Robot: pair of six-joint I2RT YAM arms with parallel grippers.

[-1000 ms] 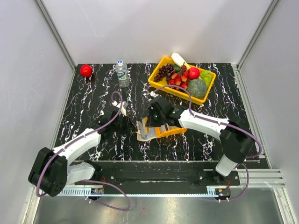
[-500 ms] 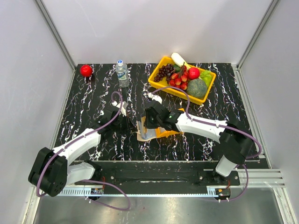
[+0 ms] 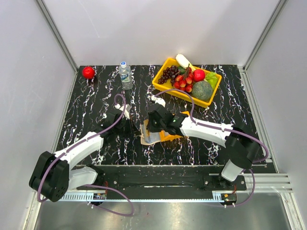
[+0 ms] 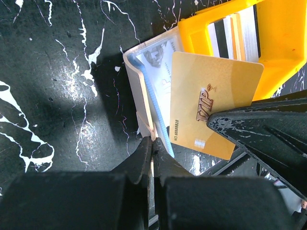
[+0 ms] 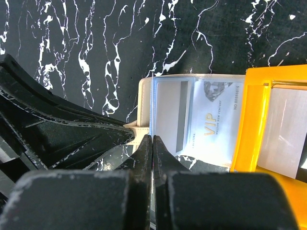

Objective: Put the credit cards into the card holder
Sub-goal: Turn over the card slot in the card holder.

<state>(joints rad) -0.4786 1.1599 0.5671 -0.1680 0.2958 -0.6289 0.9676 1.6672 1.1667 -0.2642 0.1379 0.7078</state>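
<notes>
Gold card (image 4: 211, 100) lengthwise along holder (image 4: 136, 72), nipped by right end effector (image 5: 152, 137), left end effector (image 4: 152, 140) pinching holder

Arms angled inward; left end effector (image 4: 151, 143) and right end effector (image 5: 152, 139) clamped, tips close.

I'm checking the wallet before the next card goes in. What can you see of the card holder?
The card holder is a flat beige wallet held open over the black table, one side against the orange tray. Its clear, blue-edged sleeves already hold a white card and a grey card. The left hand pinches its beige edge. The right hand holds a gold card over it; contact is unclear.
</notes>
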